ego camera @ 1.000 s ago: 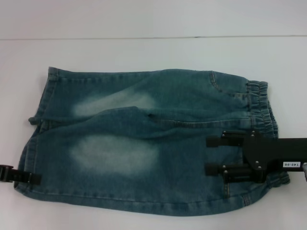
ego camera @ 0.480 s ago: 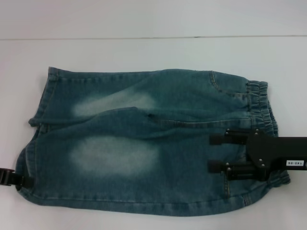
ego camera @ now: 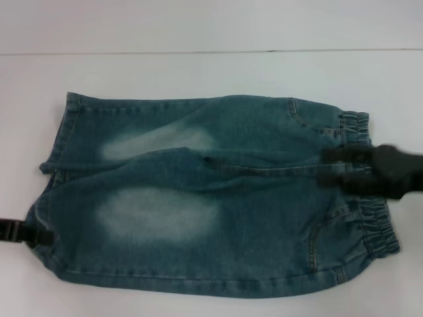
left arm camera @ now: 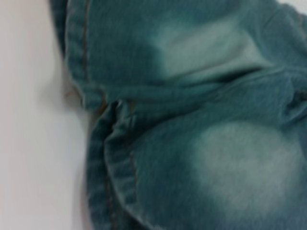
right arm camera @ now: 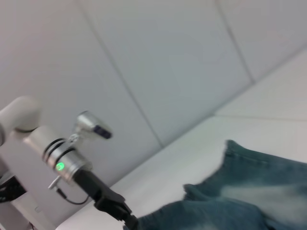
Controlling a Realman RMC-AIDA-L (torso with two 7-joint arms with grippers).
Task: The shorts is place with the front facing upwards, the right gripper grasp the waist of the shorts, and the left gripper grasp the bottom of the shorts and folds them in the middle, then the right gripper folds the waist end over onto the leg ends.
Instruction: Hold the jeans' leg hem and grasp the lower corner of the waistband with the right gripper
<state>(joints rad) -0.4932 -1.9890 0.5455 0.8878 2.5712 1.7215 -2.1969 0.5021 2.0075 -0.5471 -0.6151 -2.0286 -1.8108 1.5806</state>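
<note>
Faded blue denim shorts (ego camera: pixel 211 198): flat on white table (ego camera: pixel 198 72), elastic waist at 3 o'clock, leg hems at 9. Soft, limp, fairly heavy cloth; best pinched at thick waistband and hem.

Right gripper (ego camera: pixel 344 166): over waistband, fingers parted, holding nothing.

Left gripper (ego camera: pixel 33 234): at near leg hem, grip cannot be told.

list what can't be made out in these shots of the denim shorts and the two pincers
- Right pincer, head view: motion blur over the waistband; open or shut cannot be told.
- Left pincer, head view: arm cut off by the picture edge, tip at the shorts hem; grip unclear.
- Left wrist view: own fingers not shown, only denim.
- Right wrist view: own fingers not shown.
</note>
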